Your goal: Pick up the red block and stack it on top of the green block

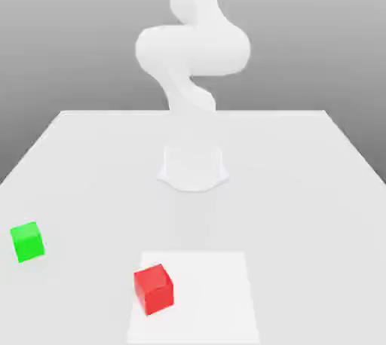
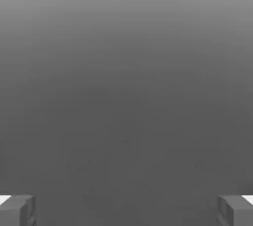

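Gripper (image 2: 126,210) gapes wide and empty, red block (image 1: 154,288) near the table's (image 1: 301,185) front edge, green block (image 1: 28,242) apart, nothing begun.

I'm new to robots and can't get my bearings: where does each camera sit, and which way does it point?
Exterior view: off the arm, above the table, looking down across it toward the arm; red block and green block nearest.
Hand view: on the hand, facing plain grey; only the open claw fingertips show.
Shared: nothing; neither block nor the table appears in the hand view.
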`<act>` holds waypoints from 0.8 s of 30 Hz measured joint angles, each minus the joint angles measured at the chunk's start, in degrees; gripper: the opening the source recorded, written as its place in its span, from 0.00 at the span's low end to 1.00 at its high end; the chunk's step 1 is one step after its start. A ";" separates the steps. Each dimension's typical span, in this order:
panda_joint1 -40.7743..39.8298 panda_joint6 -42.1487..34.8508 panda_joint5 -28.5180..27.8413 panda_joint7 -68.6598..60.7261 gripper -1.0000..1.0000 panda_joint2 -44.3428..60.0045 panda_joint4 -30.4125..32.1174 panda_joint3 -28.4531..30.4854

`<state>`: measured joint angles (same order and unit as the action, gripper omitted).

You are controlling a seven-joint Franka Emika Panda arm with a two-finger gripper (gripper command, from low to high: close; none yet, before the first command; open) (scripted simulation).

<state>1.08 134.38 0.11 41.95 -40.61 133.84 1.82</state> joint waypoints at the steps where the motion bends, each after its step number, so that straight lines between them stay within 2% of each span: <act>1: 0.50 1.13 0.03 -1.66 0.50 2.25 0.89 0.83; 12: 4.13 12.59 1.83 -19.66 0.50 25.26 9.95 8.18; 21: 2.92 21.89 3.06 -34.13 0.50 43.93 17.32 10.21; 24: 2.02 26.43 5.32 -37.21 0.50 50.13 17.39 8.96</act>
<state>3.10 160.80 5.43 4.74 9.52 151.23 10.78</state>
